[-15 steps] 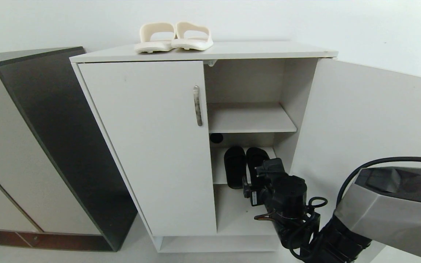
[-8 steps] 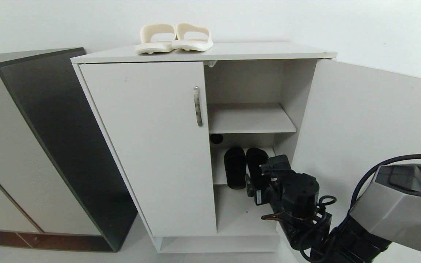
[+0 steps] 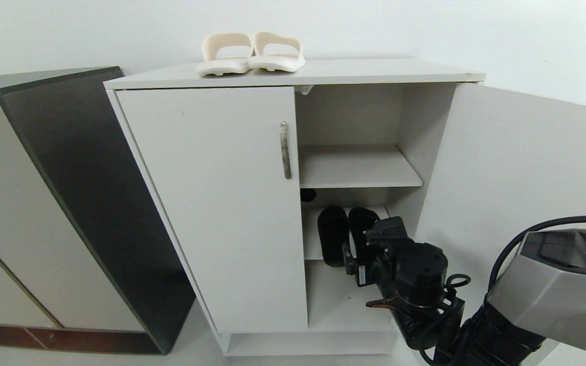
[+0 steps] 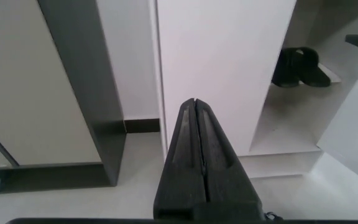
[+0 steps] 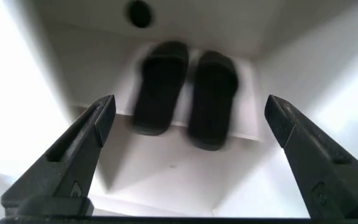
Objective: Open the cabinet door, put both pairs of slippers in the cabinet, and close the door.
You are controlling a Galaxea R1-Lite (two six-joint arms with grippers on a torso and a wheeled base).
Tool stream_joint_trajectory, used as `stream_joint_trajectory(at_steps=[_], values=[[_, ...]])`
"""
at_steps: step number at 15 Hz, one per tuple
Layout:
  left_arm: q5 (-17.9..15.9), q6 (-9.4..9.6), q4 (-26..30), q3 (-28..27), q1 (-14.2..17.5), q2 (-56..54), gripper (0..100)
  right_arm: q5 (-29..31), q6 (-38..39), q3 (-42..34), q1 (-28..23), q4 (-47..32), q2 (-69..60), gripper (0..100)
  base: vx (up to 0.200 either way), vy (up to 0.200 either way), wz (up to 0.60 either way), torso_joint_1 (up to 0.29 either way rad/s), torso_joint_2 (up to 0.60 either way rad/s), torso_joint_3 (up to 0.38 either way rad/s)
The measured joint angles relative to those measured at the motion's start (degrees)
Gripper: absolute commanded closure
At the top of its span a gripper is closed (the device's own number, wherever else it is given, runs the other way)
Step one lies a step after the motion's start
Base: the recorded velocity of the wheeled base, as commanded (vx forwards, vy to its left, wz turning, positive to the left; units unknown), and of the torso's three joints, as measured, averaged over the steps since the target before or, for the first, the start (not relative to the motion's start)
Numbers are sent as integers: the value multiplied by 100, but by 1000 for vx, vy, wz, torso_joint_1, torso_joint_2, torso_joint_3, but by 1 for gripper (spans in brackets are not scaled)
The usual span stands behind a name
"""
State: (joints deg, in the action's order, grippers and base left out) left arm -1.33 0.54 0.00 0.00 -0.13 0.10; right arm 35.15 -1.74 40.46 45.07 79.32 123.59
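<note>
Black slippers (image 3: 346,233) on cabinet (image 3: 374,71) middle shelf, front edge; beige slippers (image 3: 251,53) on cabinet top, back edge. Right gripper (image 5: 190,107) spread, empty; left gripper (image 4: 194,107) closed.

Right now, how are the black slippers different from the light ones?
Colour: the black slippers are dark, the cream slippers pale. Place: the cream slippers sit on top of the cabinet, outside it; the black slippers lie inside, on its middle shelf. The open right claw is in front of the black slippers, far from the cream slippers. Both pairs lie flat, side by side.
</note>
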Motion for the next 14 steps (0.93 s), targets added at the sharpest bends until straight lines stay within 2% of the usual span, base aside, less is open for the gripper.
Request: stream_joint_trajectory(at_steps=[10, 14], values=[[0, 0, 0, 0, 2, 0, 100, -116, 0, -67, -80, 115, 30, 0, 0, 200, 0, 2, 4, 0], [5, 0, 5, 0, 2, 0, 100, -280, -99, -162, -150, 311, 74, 0, 0, 0, 0, 0, 0, 0]])
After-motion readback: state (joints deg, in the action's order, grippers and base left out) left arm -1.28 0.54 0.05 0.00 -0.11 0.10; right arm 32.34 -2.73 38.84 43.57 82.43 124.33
